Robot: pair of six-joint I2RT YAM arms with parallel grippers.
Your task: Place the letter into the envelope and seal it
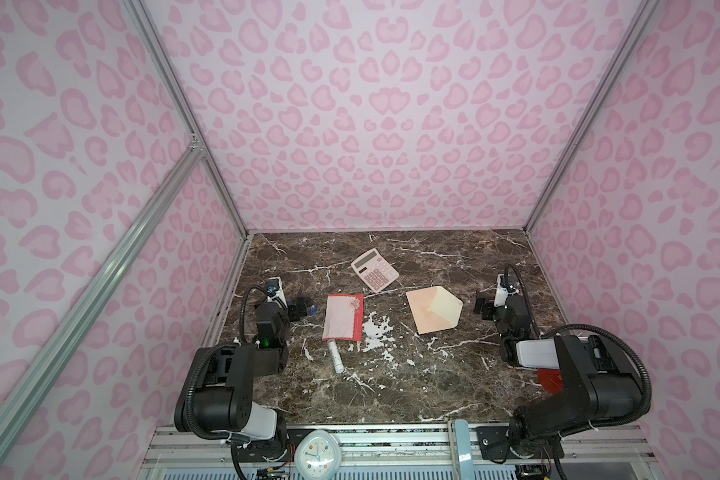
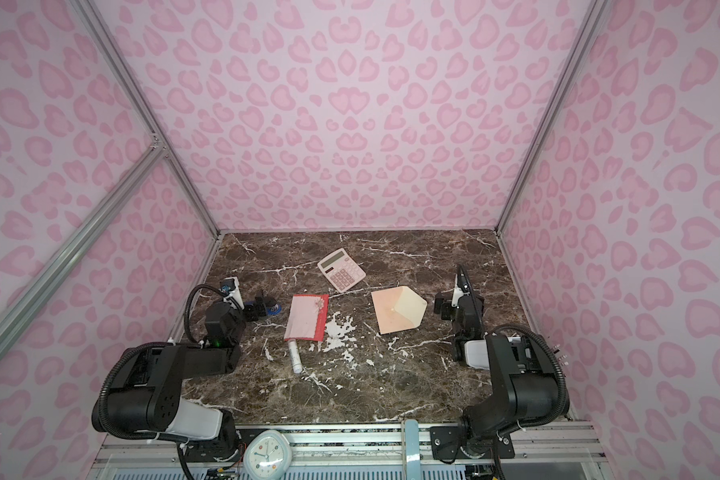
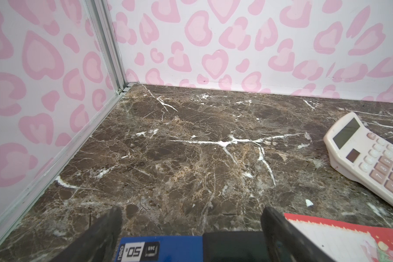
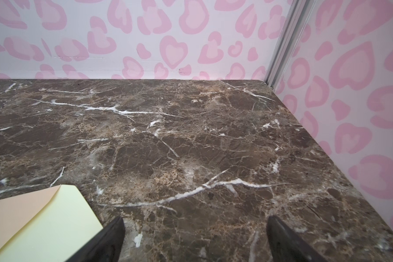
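Top views, both: task not started. The letter [image 1: 344, 318] lies flat on the tabletop [image 1: 433, 395], left of centre. The envelope [image 1: 433, 309] lies right of centre, well apart from it, flap open and pointing toward the right arm. Nothing shows in the pocket.

To do: lift the letter, insert it, fold the flap, seal.

Left fingers [image 3: 100, 236] are spread wide and grip nothing, just beside the letter's left edge. A blue-labelled item [image 3: 159, 248] sits on the tabletop between them, unclamped. Right fingers [image 4: 107, 240] are spread wide and empty, near the flap tip.

Surroundings: calculator [image 1: 375, 269] farther back, between the two papers, clear of both. A white tube [image 1: 335, 357] meets the letter's near edge and would likely obstruct a grasp from that side.
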